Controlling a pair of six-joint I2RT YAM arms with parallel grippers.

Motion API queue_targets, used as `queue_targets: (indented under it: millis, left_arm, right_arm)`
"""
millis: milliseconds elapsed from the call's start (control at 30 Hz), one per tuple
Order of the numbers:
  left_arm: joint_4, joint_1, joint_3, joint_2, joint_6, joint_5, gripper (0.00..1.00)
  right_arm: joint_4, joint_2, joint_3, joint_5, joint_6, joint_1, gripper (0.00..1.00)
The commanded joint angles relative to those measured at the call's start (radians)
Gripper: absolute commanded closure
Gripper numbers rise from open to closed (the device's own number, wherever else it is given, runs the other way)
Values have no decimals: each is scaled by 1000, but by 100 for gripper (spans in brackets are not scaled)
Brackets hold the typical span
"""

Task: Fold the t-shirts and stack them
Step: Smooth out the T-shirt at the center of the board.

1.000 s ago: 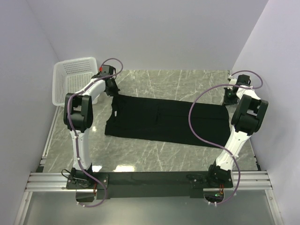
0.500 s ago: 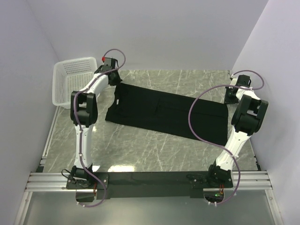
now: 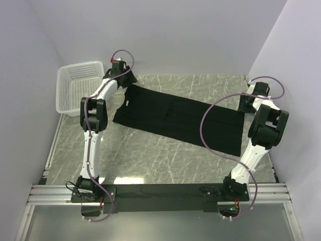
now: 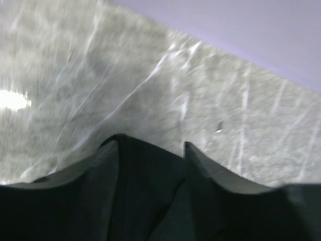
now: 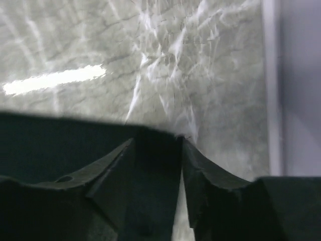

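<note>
t-shirt (image 3: 175, 120) spread on table (image 3: 165, 160) | left jaws release it | right jaws release it

The black t-shirt (image 3: 175, 118) is lying stretched out long and mostly flat on the table (image 3: 165, 165). It is slanting from the far left side down to the right side. Its far left end and its right end are lifting up a little, being released there.
</note>
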Motion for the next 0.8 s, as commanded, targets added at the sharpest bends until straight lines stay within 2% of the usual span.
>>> queue_targets:
  millis: [0, 167, 267, 367, 533, 567, 667, 700, 767]
  left_arm:
    - [127, 14, 83, -92, 13, 37, 38]
    - [148, 8, 17, -253, 103, 130, 33]
    - [141, 2, -98, -380, 169, 111, 30]
    - [116, -4, -243, -532, 219, 55, 29]
    - [116, -4, -677, -874, 167, -7, 30]
    - [110, -4, -805, -920, 121, -15, 30]
    - [110, -6, -995, -1100, 5, -25, 34]
    - [118, -6, -1106, -1140, -23, -36, 35]
    - [124, -9, -1205, -1246, -98, -56, 35]
  right_arm:
    - [53, -134, -4, -2, -46, -3, 47]
    - [22, -226, -21, -25, -165, 16, 43]
    - [-34, -263, -22, -66, -221, 29, 39]
    - [-126, -317, -39, -183, -337, 59, 39]
    - [-223, -447, -175, -413, -558, 138, 39]
    - [-255, -470, -198, -447, -613, 151, 39]
    - [-295, -562, -293, -568, -669, 200, 40]
    - [-317, -581, -327, -609, -734, 216, 40]
    - [-396, -614, -352, -672, -807, 236, 40]
